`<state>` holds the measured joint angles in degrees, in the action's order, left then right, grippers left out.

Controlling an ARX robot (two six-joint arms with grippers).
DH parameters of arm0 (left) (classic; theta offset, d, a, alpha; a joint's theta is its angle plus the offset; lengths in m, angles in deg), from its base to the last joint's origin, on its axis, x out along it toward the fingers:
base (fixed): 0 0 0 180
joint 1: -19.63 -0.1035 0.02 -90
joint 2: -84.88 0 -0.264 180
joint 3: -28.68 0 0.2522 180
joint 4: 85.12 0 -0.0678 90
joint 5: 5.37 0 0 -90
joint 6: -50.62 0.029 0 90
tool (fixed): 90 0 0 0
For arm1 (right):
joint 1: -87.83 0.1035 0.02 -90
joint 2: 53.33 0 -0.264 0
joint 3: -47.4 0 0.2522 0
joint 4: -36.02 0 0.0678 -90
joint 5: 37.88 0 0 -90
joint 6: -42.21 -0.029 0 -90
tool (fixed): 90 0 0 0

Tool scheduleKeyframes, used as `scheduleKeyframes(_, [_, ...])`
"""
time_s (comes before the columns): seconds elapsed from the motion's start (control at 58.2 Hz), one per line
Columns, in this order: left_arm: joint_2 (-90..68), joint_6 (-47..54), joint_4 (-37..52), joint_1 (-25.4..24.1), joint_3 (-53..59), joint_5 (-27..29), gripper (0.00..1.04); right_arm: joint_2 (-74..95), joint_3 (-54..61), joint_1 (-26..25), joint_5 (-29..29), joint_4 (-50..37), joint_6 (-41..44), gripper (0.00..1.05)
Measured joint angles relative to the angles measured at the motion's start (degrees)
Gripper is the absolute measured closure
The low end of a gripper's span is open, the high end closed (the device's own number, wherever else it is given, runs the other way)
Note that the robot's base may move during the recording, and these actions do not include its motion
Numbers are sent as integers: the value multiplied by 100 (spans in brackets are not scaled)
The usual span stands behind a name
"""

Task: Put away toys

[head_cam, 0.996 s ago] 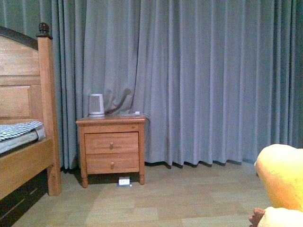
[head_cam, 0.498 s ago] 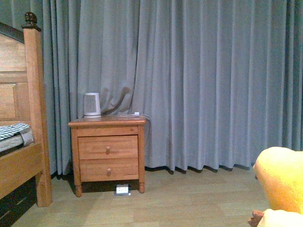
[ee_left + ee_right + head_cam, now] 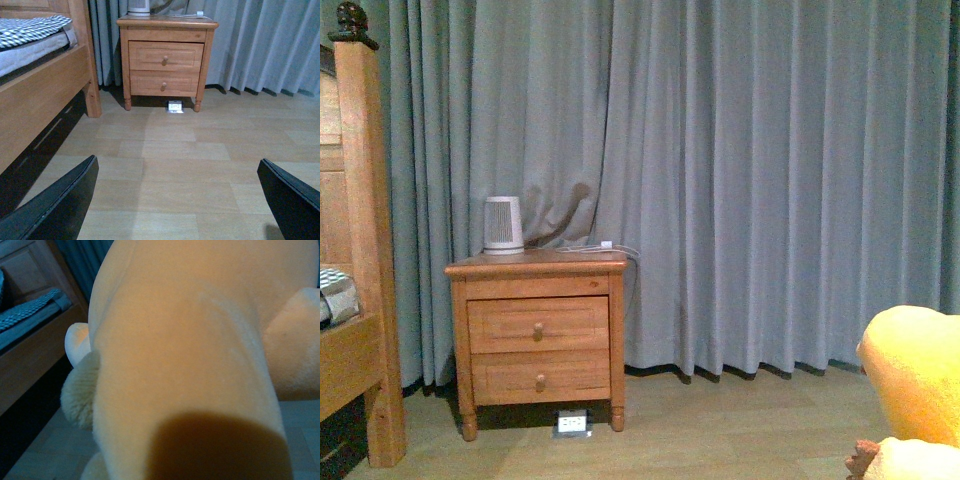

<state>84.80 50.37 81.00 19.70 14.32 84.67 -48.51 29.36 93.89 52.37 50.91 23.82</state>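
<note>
A plump orange-yellow plush toy (image 3: 918, 385) pokes in at the lower right of the front view, held off the floor, with a paler cream part below it. In the right wrist view the plush toy (image 3: 185, 355) fills nearly the whole picture and hides the fingers; my right gripper is shut on it. My left gripper (image 3: 185, 200) is open above bare wooden floor, its two dark fingers (image 3: 55, 205) spread wide with nothing between them.
A wooden nightstand (image 3: 538, 335) with two drawers stands against the grey curtain (image 3: 750, 180), a small white heater (image 3: 502, 224) on top and a white device (image 3: 572, 423) on the floor under it. A wooden bed (image 3: 35, 90) with a checked blanket lies to the left.
The front view has moved forward: the nightstand looks larger and the bed post has slid left in the picture. The plush toy stays at the lower right, still held.
</note>
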Motion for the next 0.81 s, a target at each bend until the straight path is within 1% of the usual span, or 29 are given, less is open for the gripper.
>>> scheduleKeyframes(0.807, [0,0,0,0,0,0,6,0,0,0,2,0,0,86])
